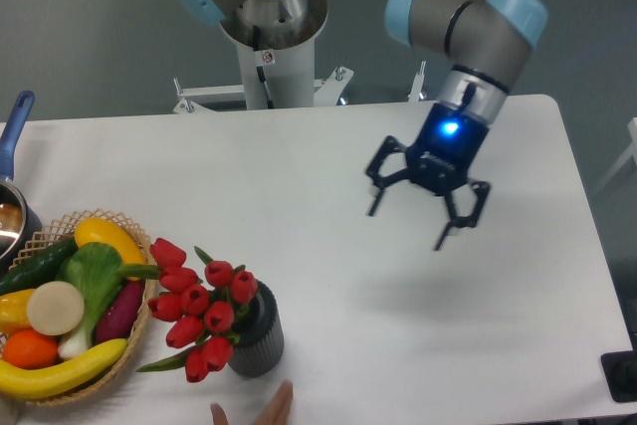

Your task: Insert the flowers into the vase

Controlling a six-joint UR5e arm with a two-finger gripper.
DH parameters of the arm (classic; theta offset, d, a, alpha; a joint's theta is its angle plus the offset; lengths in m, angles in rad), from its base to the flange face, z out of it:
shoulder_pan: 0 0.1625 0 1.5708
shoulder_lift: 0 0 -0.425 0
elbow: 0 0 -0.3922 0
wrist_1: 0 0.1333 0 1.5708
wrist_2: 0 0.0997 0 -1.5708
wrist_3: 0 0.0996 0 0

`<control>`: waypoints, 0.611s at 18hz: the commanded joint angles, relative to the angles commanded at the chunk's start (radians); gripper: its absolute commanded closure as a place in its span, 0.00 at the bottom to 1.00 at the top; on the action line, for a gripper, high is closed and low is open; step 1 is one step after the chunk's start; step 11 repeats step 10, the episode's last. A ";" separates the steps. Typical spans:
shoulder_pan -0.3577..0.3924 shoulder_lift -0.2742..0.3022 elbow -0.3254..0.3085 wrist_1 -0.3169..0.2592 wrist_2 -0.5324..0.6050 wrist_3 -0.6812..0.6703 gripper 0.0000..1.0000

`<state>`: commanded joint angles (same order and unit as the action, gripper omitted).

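My flowers are red with green stems. The vase is dark grey with ribs. My gripper is black with a blue light.

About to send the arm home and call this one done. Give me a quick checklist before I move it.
1. Flowers in vase: ok, though the bunch leans left over the rim.
2. Vase upright: ok.
3. Gripper empty and open: ok.
4. Gripper clear of flowers: ok, well off to the right above the table.
5. Workspace free of people: not ok, fingers show at the bottom edge near the vase.
6. Basket undisturbed: cannot tell.
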<state>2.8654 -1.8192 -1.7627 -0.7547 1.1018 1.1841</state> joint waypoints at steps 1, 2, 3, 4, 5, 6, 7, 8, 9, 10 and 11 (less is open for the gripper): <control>0.002 -0.018 0.023 -0.003 0.124 0.020 0.00; 0.000 -0.032 0.026 -0.003 0.171 0.025 0.00; 0.000 -0.040 0.026 -0.005 0.200 0.017 0.00; 0.000 -0.041 0.022 -0.009 0.211 0.020 0.00; 0.000 -0.038 0.017 -0.030 0.217 0.025 0.00; -0.001 -0.037 0.019 -0.072 0.239 0.028 0.00; -0.001 -0.035 0.034 -0.110 0.284 0.028 0.00; -0.006 -0.037 0.052 -0.138 0.318 0.028 0.00; -0.014 -0.038 0.046 -0.150 0.360 0.028 0.00; -0.017 -0.038 0.039 -0.146 0.380 0.028 0.00; -0.017 -0.038 0.039 -0.146 0.380 0.028 0.00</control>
